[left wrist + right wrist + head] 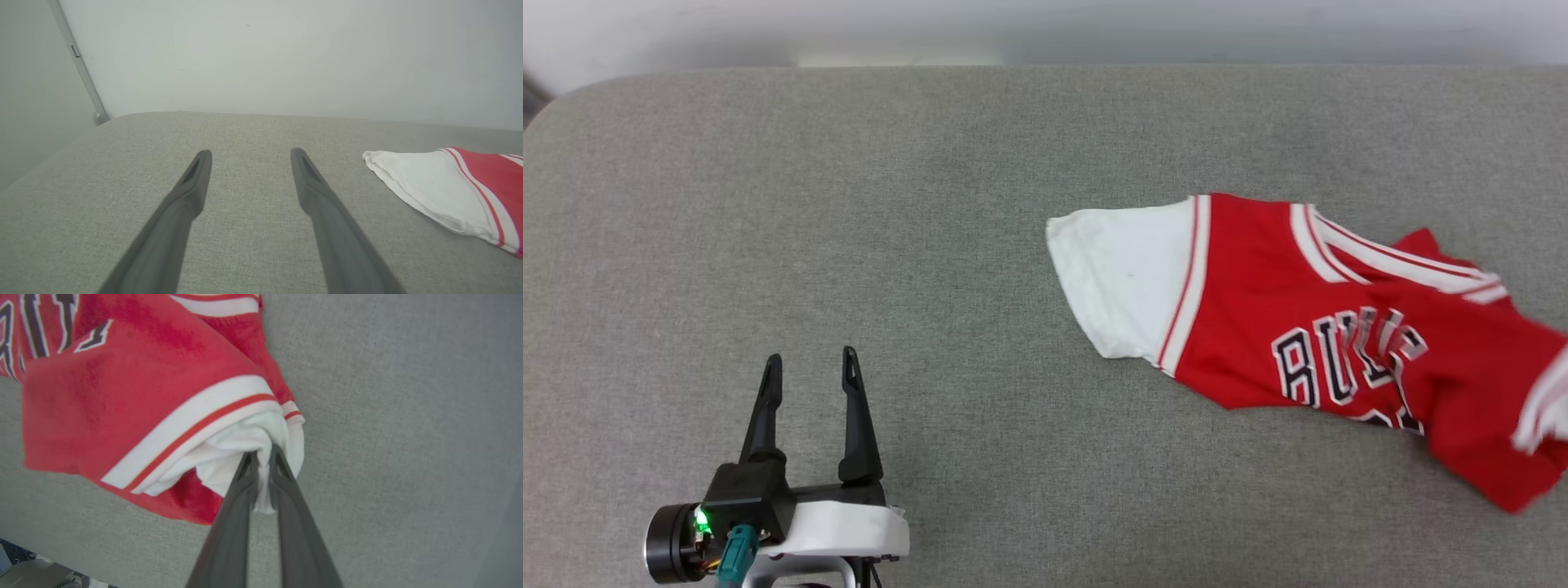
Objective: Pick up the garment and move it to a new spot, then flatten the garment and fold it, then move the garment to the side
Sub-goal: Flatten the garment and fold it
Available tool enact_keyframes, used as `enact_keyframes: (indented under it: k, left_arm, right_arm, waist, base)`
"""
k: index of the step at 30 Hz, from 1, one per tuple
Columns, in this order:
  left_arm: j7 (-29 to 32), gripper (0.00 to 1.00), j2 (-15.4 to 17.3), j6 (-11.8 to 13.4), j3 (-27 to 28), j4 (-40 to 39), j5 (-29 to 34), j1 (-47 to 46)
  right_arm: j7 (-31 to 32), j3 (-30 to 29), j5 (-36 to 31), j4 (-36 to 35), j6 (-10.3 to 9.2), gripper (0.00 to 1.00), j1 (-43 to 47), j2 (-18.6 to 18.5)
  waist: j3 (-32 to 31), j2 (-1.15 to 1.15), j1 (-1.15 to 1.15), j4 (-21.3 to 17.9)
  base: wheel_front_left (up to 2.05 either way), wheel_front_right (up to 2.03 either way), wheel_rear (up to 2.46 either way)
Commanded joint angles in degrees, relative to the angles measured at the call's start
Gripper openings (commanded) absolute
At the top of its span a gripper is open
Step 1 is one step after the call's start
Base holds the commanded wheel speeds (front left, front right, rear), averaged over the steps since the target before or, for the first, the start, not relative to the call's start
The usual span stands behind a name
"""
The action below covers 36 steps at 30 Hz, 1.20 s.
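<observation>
On the garment (122, 388), right tool (261, 454) closed.

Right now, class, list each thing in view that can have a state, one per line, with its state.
jersey: unfolded, rumpled, lying on the grey surface, one white sleeve pinched.
left gripper: open, empty, apart from the jersey.
right gripper: shut on the jersey's white sleeve.
</observation>
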Motion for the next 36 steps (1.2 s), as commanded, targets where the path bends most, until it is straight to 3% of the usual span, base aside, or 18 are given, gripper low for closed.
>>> enact_keyframes:
  k: [1, 5, 9, 10, 11, 16, 24, 30, 36]
  left_arm:
    - [-0.15, 1.00, -0.06, -0.35, 0.05, -0.01, 0.35, -0.81]
    - [-0.15, 1.00, -0.07, -0.45, 0.05, 0.20, 0.37, -0.94]
    - [-0.15, 1.00, -0.07, 0.00, 0.36, 0.44, 0.26, 0.03]
    - [-0.15, 1.00, -0.06, 0.04, 0.44, 0.53, 0.25, 0.34]
    - [-0.15, 1.00, -0.06, 0.11, 0.48, 0.65, 0.26, 0.48]
    - [-0.15, 1.00, -0.07, 0.06, 0.63, 0.94, 0.53, 1.28]
    - [-0.15, 1.00, -0.06, 0.16, 0.70, 0.55, 0.77, 2.53]
    - [-0.15, 1.00, -0.07, -0.02, 0.29, 0.60, 0.78, 2.60]
    - [-0.15, 1.00, -0.06, -0.29, -0.34, 0.55, 0.58, 1.87]
  right_arm:
    - [0.07, 0.85, -0.37, 2.00, -0.02, 0.00, 2.68, 1.28]
    - [0.69, 2.77, -2.93, 7.28, -0.03, 0.00, 6.86, 3.65]
    - [-1.97, 0.84, -2.56, 10.16, -0.04, 0.00, 8.00, 7.13]
    - [-3.14, -0.01, -3.13, 10.31, -0.05, 0.34, 7.48, 7.39]
    - [-4.42, -0.98, -3.62, 10.20, -0.04, 1.00, 6.70, 7.34]
    - [-9.26, -4.77, -6.80, 7.76, -0.04, 1.00, 4.52, 5.34]
    - [-11.59, -13.79, -12.18, -5.56, -0.04, 1.00, 3.08, 1.09]
    - [-2.87, -17.33, -14.02, -17.70, -0.04, 1.00, 1.87, 2.05]
    - [12.55, -12.94, -16.73, -23.85, -0.03, 1.00, -1.05, 5.33]
  waist:
    - [0.24, 0.00, 0.00, 0.20]
    - [0.52, 0.00, 0.00, 0.42]
    - [-0.04, 0.00, 0.00, -0.09]
    - [-0.29, 0.00, 0.00, -0.29]
    - [-0.63, 0.00, 0.00, -0.48]
    - [-2.05, 0.00, 0.00, -1.17]
    - [-4.07, 0.00, 0.00, -1.93]
    - [-4.73, 0.00, 0.00, -1.50]
    - [-3.85, 0.00, 0.00, -0.25]
  base:
    - [0.00, 0.00, 0.00]
    - [0.00, 0.00, 0.00]
    - [0.00, 0.00, 0.00]
    - [0.00, 0.00, 0.00]
    - [0.00, 0.00, 0.00]
    - [0.00, 0.00, 0.00]
    - [0.00, 0.00, 0.00]
    - [0.00, 0.00, 0.00]
    - [0.00, 0.00, 0.00]
